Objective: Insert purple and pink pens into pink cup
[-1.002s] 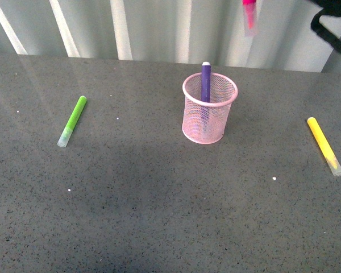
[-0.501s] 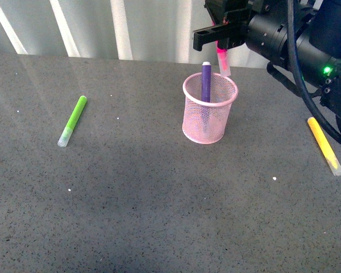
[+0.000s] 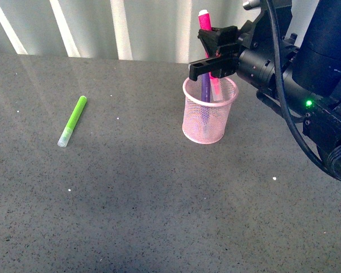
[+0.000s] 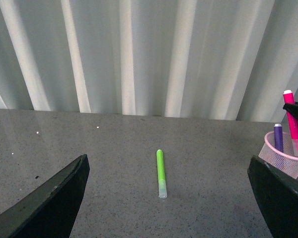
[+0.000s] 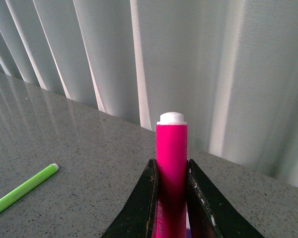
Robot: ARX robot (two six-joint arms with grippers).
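The pink cup (image 3: 209,116) stands upright on the grey table, right of the middle. The purple pen (image 3: 206,88) stands inside it, leaning on the far rim. My right gripper (image 3: 211,57) hangs just above the cup's rim, shut on the pink pen (image 3: 205,24). That pen is nearly upright, and its lower end reaches down inside the cup. In the right wrist view the pink pen (image 5: 171,148) sits squeezed between the fingers of the right gripper (image 5: 171,173). My left gripper (image 4: 166,166) is open and holds nothing; it is far to the left of the pink cup (image 4: 284,159).
A lime-green marker (image 3: 73,120) lies flat on the grey table (image 3: 159,199) at the left, and in the left wrist view the green marker (image 4: 161,173) lies ahead of the open jaws. Pale pleated curtains (image 3: 148,28) close off the back. The right arm (image 3: 307,85) fills the right side.
My right gripper has come down and forward with the pink pen, from above the cup's far side until the pen's lower end is inside the cup. The arm now covers the yellow marker.
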